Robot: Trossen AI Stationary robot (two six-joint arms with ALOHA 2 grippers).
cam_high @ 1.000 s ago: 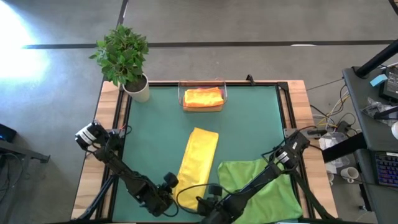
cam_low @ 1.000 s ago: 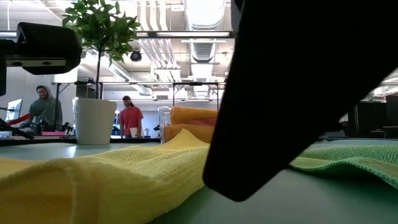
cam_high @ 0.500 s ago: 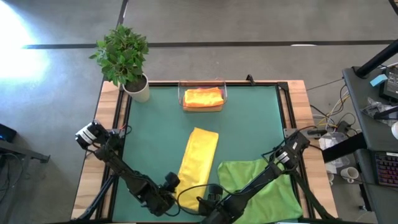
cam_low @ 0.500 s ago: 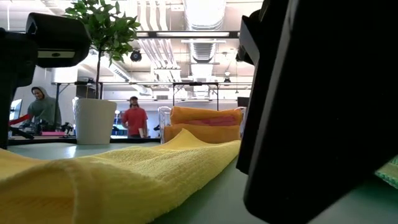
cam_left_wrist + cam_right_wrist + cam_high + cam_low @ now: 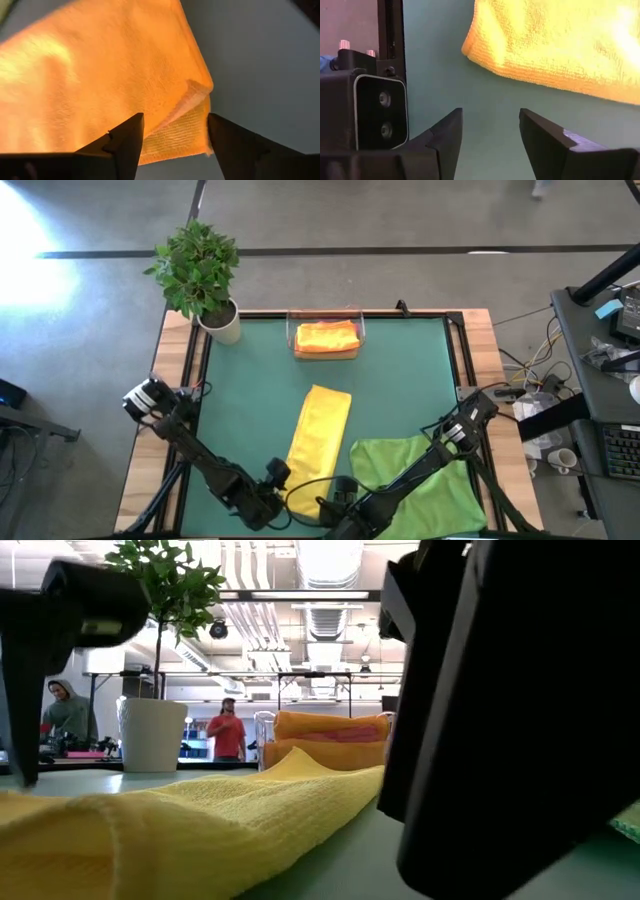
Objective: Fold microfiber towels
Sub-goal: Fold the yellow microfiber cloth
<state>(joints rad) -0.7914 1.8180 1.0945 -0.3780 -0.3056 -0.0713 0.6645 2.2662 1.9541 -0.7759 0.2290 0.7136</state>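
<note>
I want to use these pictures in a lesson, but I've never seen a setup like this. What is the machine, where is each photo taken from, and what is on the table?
Two dark robot arms fold cloths. One camera looks down from above, one sits at table height, one rides on each wrist. On the green mat lie a long folded yellow towel, a spread green towel, and orange towels in a clear tray. The left claw and right claw are open at the yellow towel's near end, holding nothing.
</note>
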